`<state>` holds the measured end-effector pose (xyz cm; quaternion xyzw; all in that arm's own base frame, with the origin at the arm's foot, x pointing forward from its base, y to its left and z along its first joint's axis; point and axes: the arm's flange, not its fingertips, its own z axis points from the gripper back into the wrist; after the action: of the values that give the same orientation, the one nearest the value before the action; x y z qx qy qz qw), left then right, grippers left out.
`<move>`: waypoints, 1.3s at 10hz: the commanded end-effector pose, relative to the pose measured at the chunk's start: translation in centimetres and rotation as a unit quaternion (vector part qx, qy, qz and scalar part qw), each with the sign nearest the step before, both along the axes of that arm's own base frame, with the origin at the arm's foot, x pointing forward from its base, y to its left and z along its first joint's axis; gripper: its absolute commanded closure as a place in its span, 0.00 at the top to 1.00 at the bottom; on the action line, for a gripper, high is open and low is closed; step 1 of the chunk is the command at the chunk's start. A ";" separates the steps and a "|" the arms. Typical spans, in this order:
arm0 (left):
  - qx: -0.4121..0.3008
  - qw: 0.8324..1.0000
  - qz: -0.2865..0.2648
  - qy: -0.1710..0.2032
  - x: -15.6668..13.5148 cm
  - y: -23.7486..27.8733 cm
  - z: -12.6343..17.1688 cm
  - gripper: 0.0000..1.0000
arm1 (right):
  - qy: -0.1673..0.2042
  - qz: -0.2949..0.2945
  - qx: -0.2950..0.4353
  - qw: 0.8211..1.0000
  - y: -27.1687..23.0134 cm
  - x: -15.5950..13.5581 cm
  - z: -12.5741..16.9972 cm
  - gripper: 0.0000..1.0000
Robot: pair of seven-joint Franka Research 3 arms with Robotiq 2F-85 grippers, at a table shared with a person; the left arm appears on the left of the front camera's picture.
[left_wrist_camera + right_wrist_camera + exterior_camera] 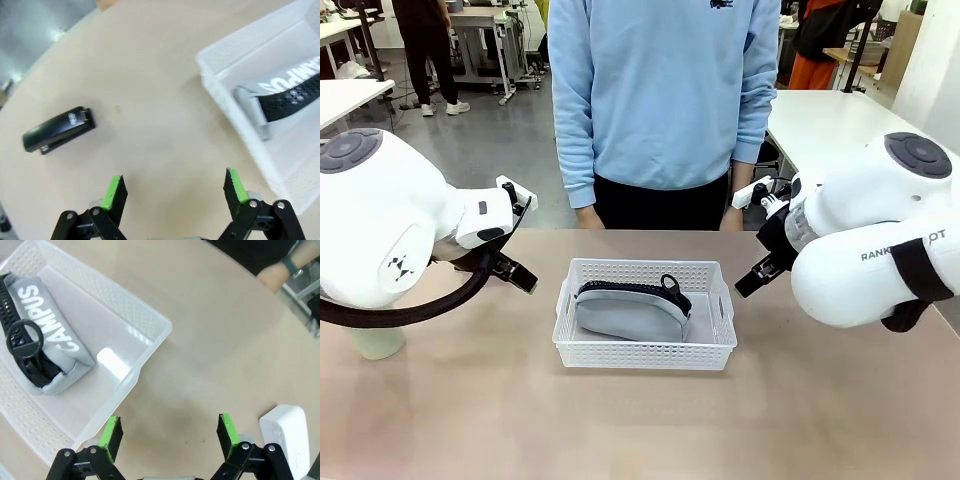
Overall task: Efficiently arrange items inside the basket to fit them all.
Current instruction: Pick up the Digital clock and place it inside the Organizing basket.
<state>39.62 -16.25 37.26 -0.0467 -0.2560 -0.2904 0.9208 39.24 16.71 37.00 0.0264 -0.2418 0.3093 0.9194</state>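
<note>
The left gripper hangs over the table, fingers spread wide and empty. The small black stapler lies ahead, off its left finger, and the white perforated basket, holding the grey zip pouch, is beyond its right finger. The right gripper is likewise spread and empty, with the basket's corner just ahead of its left finger and the white power strip just beside its right. The pale green cup stands well back from the left gripper, under that arm.
</note>
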 end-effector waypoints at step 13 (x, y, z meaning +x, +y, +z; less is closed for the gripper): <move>-0.538 0.835 0.054 -0.097 -12.9 35.4 7.2 1.00 | 0.062 -0.228 0.612 0.755 -46.4 -16.5 6.6 1.00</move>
<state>26.58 22.26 46.01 -0.4863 -0.4523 -0.0572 0.7454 21.50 -29.35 44.87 0.5279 -0.3123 -0.1250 0.7798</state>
